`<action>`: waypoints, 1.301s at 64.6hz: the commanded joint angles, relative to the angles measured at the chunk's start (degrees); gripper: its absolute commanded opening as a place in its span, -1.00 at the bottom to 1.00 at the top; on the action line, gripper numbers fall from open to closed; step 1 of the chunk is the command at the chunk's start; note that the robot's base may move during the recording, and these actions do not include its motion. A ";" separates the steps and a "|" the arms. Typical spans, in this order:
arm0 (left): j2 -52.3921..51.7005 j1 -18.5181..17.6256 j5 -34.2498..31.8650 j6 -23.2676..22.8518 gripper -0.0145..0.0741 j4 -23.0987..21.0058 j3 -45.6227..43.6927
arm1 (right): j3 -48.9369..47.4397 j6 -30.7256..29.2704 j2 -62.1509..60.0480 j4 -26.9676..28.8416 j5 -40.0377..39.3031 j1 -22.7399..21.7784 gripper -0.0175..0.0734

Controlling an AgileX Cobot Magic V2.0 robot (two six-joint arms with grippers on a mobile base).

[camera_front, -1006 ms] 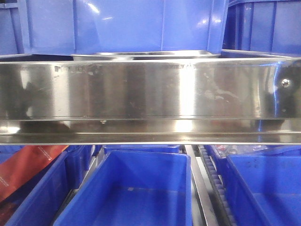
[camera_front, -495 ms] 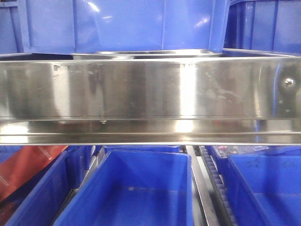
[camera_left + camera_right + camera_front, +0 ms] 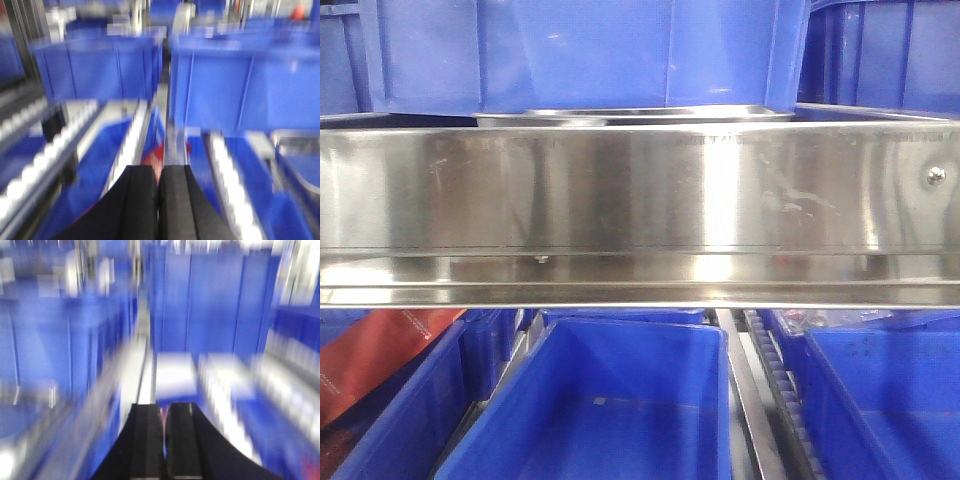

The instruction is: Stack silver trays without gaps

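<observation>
A silver tray (image 3: 640, 115) shows only as a thin rim behind the broad steel shelf rail (image 3: 640, 200), in front of a blue bin. In the blurred left wrist view, a steel tray corner (image 3: 300, 155) sits at the right edge among blue bins. My left gripper (image 3: 159, 172) is shut and empty, above the rollers and bins. My right gripper (image 3: 165, 410) is shut with nothing between its jaws, in a heavily blurred view of blue bins. Neither gripper shows in the front view.
Blue bins (image 3: 610, 400) fill the lower shelf, with a red packet (image 3: 370, 360) at lower left. More blue bins (image 3: 580, 50) stand on the upper shelf. Roller tracks (image 3: 235, 190) run between the bins. A screw (image 3: 936, 176) sits on the rail's right end.
The front view has shifted slightly; reflections on the rail have moved and a dark reflection at the right end has gone. The tray rim stays in place.
</observation>
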 commanded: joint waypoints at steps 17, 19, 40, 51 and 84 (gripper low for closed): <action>14.04 -0.21 -0.28 0.09 -0.69 -0.14 -3.40 | -10.66 -0.02 18.36 0.97 12.90 0.01 -0.67; 14.85 -0.21 -0.83 0.09 -0.69 -0.13 -3.40 | -10.66 -0.02 19.17 0.97 12.00 0.01 -0.67; 25.09 -0.21 -2.83 -0.93 -0.69 -1.72 -5.73 | -12.01 0.27 27.65 1.96 7.14 0.26 -0.64; 33.41 -3.86 2.52 -2.05 -0.71 -2.56 -14.21 | -17.33 4.39 35.22 0.02 8.98 3.32 -0.61; 59.27 -21.33 22.07 -23.44 -0.71 9.26 -43.81 | -44.11 32.54 61.19 -17.26 28.13 25.08 -0.61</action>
